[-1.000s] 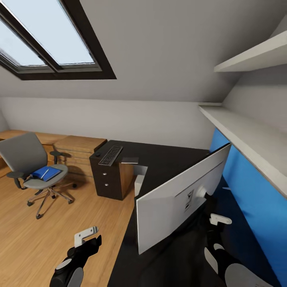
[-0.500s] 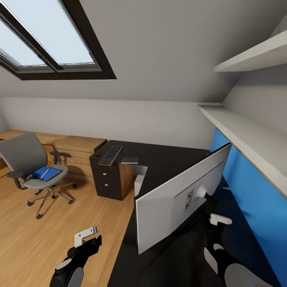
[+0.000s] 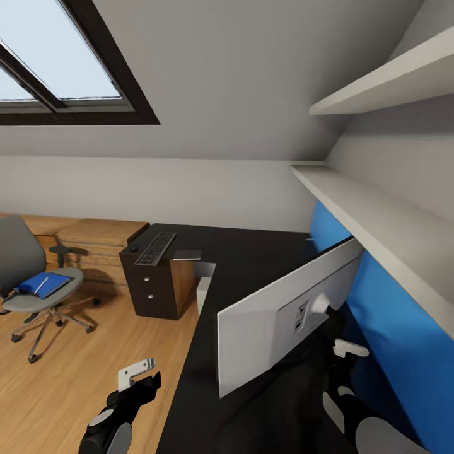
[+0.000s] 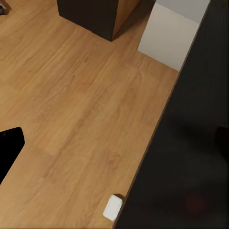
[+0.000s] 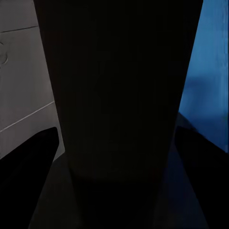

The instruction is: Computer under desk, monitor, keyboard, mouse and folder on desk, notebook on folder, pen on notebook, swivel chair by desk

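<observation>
While my right gripper sits behind the monitor, which stands tilted on the black table, jaws' state indiscernible, my left gripper hangs over the floor, likewise unclear, with the blue folder on the swivel chair at 9 o'clock.

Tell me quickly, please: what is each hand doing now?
Left hand: holds nothing, over the floor; open or closed cannot be told.
Right hand: behind the monitor; grip cannot be told.
</observation>
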